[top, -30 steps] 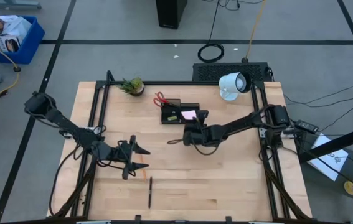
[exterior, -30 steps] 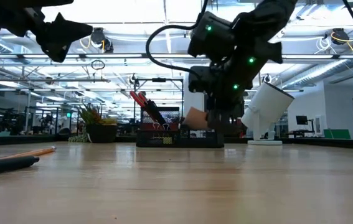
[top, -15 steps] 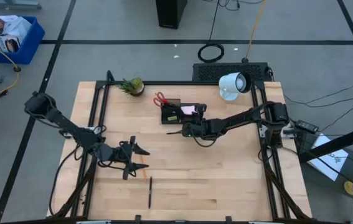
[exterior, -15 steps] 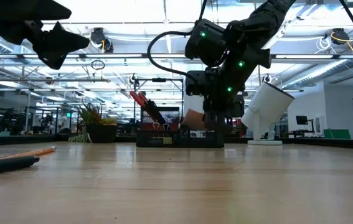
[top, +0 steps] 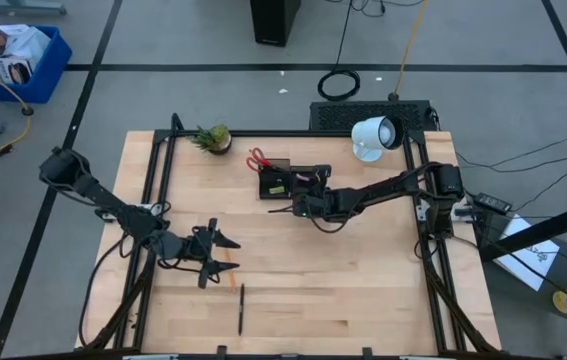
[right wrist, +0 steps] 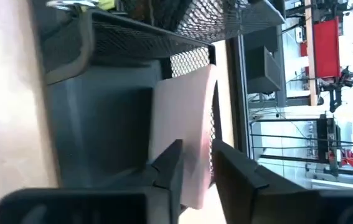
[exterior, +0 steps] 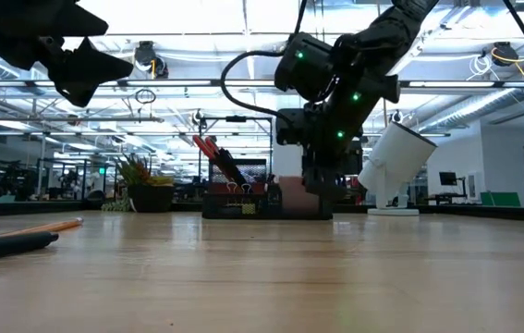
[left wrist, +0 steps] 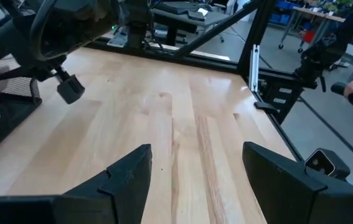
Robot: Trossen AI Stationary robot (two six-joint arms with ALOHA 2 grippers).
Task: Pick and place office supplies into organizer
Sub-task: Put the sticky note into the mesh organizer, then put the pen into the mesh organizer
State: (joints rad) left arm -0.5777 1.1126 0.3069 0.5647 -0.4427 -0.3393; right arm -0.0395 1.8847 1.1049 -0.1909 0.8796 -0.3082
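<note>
High view: right gripper (top: 303, 203) sat at the organizer (top: 281, 180), against its near edge, arm stretched across from the right side of the table (top: 363, 290). Right wrist view: its fingers (right wrist: 170, 163) were opening around the pink sticky pad (right wrist: 181, 137), which stood on edge inside the low tray, with the mesh wall (right wrist: 164, 38) just beside it. Low view: pad (exterior: 291, 196) showed as a pink block down at the organizer's (exterior: 243, 209) right end, under the gripper (exterior: 322, 180).

Scissors (top: 257, 158) stood in the taller cup section at the organizer's far-left corner, red handles up; in the low view they (exterior: 208, 151) leaned left above the rim.

Left gripper (top: 215, 254) hovered over the near-left part of the table, fingers spread apart, nothing between them. Left wrist view showed bare wood between its fingers (left wrist: 126, 177). Orange pencil (top: 225, 266) lay just beside that gripper; black pen (top: 241, 308) lay nearer the front edge, apart from the pencil. In the low view the pencil (exterior: 54, 225) and pen (exterior: 7, 242) lay at far left.

Plant (top: 213, 137) sat at the far-left edge, white lamp (top: 373, 137) at the far-right edge, both apart from the organizer. Wide open wood lay across the middle and near-right of the table.
</note>
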